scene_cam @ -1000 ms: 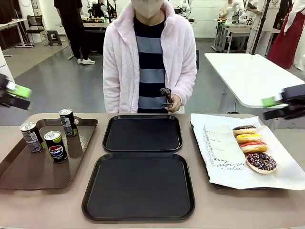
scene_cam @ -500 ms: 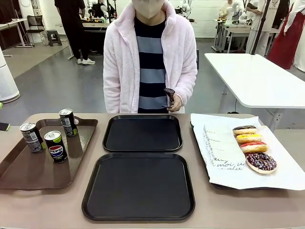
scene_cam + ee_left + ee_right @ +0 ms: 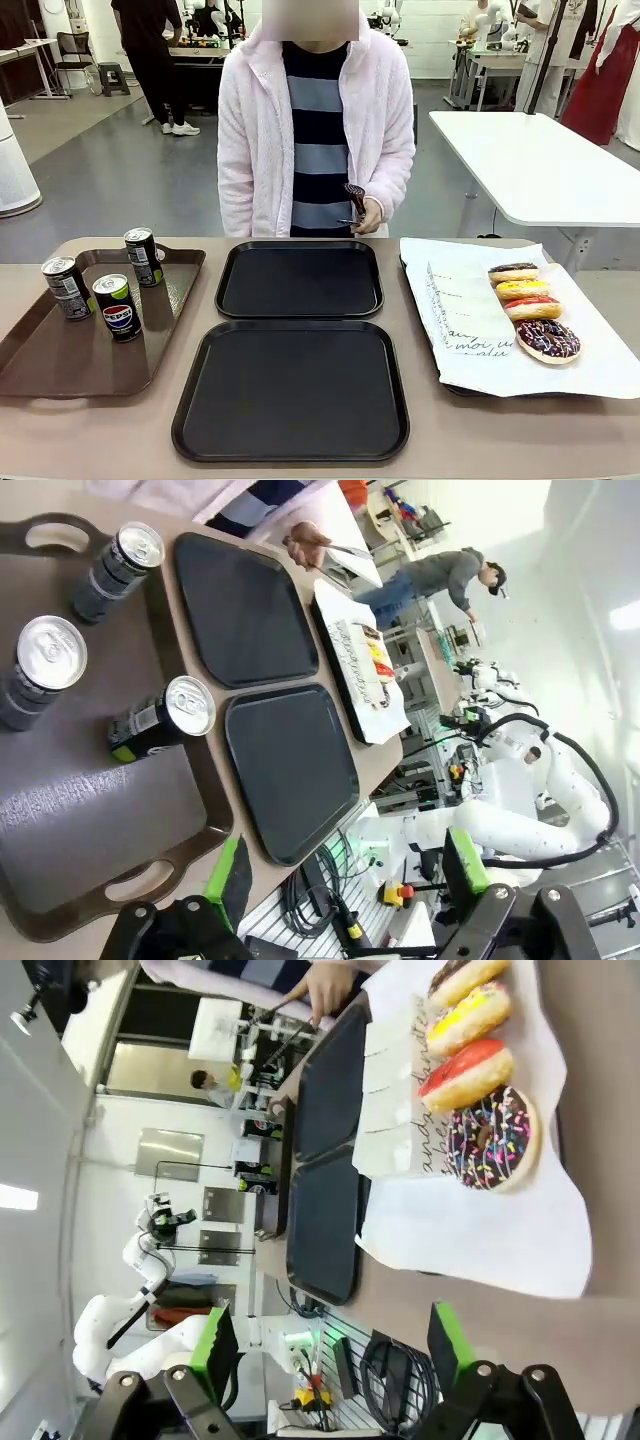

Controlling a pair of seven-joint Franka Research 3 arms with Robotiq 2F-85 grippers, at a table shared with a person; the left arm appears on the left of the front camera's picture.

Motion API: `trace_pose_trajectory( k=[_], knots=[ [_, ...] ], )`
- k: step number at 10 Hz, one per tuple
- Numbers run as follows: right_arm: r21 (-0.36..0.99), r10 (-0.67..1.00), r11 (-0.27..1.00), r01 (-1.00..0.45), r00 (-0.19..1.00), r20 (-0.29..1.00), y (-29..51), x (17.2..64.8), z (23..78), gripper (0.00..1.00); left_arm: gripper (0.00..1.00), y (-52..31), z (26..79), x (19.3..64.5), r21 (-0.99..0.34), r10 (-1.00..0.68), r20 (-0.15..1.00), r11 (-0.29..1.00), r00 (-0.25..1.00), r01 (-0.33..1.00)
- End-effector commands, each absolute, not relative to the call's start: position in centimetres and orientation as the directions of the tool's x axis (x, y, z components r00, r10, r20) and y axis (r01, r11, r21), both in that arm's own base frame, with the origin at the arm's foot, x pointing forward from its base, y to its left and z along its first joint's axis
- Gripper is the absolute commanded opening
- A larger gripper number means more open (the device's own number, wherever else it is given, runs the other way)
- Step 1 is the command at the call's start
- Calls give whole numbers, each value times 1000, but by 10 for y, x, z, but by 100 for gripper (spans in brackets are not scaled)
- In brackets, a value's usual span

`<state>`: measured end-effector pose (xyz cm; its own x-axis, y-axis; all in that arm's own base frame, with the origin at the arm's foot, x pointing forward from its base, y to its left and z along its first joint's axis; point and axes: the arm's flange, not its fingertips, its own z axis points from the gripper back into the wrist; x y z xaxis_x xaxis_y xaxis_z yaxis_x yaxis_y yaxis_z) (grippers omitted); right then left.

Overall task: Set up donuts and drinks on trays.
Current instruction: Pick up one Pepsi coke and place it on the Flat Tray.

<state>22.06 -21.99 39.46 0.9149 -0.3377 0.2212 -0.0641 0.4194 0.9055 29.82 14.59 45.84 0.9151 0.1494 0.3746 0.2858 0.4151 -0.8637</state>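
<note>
Your left end effector (image 3: 348, 872) and right end effector (image 3: 330, 1342) stand wide open, empty. Grip each can (image 3: 118, 307), probably light and slick, mid-body; pinch the soft donuts (image 3: 532, 308) gently.

The black trays (image 3: 290, 392) look like smooth, faintly sheeny plastic, as does the brown tray (image 3: 70, 365) at nine o'clock. The cans (image 3: 117, 306) have bright metal tops; at three o'clock, glossy iced donuts (image 3: 547, 340) sit on matt white paper (image 3: 600, 375).
</note>
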Motion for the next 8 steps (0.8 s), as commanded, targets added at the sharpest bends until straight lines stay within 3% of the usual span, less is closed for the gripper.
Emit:
trace_pose_trajectory(
  k=[1, 2, 3, 8],
  knots=[
    [888, -319, 460, -21, 929, 187, -215, 210, 412, 100, 100, 144, 462, 293, -839, 157, 351, 490, 923, 236],
    [864, -308, 503, -25, 929, 206, -206, 211, 417, 100, 100, 140, 464, 294, -825, 171, 328, 531, 929, 194],
    [894, -334, 444, -49, 917, 216, -223, 215, 404, 100, 100, 148, 461, 297, -853, 152, 376, 442, 914, 277],
    [894, -334, 444, -49, 917, 216, -223, 215, 404, 100, 100, 148, 461, 297, -853, 152, 376, 442, 914, 277]
  ],
)
